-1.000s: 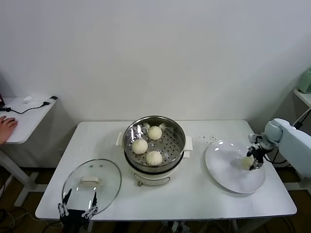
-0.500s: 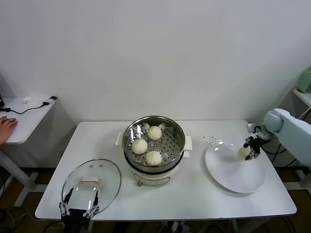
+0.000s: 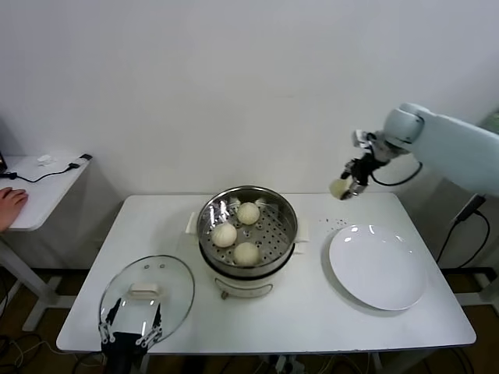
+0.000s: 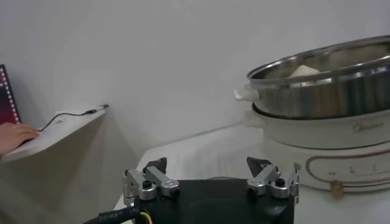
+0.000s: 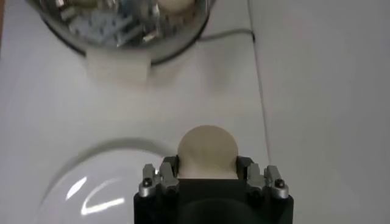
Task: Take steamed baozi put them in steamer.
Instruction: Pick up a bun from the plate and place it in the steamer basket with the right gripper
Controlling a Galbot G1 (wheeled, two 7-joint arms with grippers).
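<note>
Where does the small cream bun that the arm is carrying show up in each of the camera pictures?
Head view: the small round cream-white bun hangs in the right gripper, above the table's far right.
Left wrist view: not in it.
Right wrist view: low centre, between the fingers.
Shared landmark: the shiny steel steamer.

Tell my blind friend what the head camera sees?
The right gripper holds a baozi in the air, between the plate and the steamer, which holds three buns. The left gripper waits by the glass lid.

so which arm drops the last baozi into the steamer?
Right. The right gripper already holds the fourth baozi in the air, between the empty plate and the steamer. The left gripper sits parked low by the glass lid, open.
</note>
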